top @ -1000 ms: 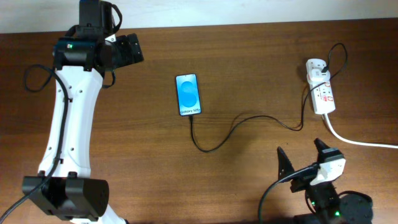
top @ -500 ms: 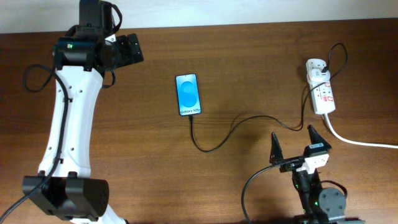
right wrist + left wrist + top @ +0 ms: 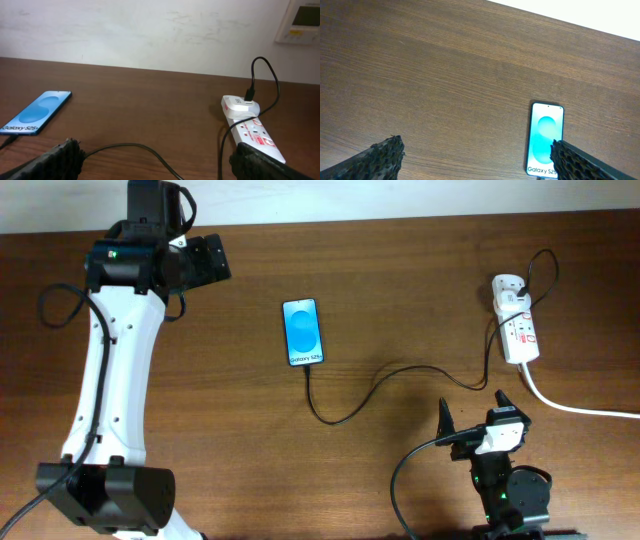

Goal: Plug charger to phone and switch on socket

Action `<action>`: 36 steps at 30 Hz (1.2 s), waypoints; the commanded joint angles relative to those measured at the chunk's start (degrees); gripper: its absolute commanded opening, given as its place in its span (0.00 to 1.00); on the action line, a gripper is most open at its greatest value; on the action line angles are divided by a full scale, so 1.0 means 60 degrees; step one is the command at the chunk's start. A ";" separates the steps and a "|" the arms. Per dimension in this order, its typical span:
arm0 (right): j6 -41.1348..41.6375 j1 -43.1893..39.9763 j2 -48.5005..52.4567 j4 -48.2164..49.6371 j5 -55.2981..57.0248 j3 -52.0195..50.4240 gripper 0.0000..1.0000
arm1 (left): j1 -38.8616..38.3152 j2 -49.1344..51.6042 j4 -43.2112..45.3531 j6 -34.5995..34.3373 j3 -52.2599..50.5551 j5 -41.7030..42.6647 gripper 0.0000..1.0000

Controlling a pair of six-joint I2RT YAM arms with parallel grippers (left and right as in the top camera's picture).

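Observation:
The phone lies flat mid-table with its blue screen lit, and also shows as the phone and the phone. The charger, a thin black cable, meets the phone's lower edge and curves right to the plug in the white socket. The red-marked socket and the cable lie on the wood ahead of the right wrist. My right gripper stands open and empty just in front of the cable, near the socket. My left gripper is open and empty, far left of the phone.
A thick white cord runs from the socket off the right edge. The left arm spans the table's left side. The table's far edge meets a white wall with a wall unit.
The right gripper has swung left and away from the front edge, towards the cable and socket. The left arm, phone and cable have not moved.

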 commanded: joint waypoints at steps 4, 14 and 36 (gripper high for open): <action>0.0138 -0.0033 -0.0084 -0.0087 0.0211 -0.0047 0.98 | 0.0015 -0.0073 0.0011 -0.0095 0.0011 -0.0102 0.99; 0.0146 -0.0033 -0.0084 -0.0073 0.0186 -0.0047 0.98 | 0.0015 -0.0073 0.0011 -0.0095 0.0011 -0.0102 0.99; 0.0146 -0.0033 -0.0084 -0.0069 0.0186 -0.0047 0.98 | 0.0015 -0.6364 0.2153 0.0463 -0.7858 -0.1031 0.99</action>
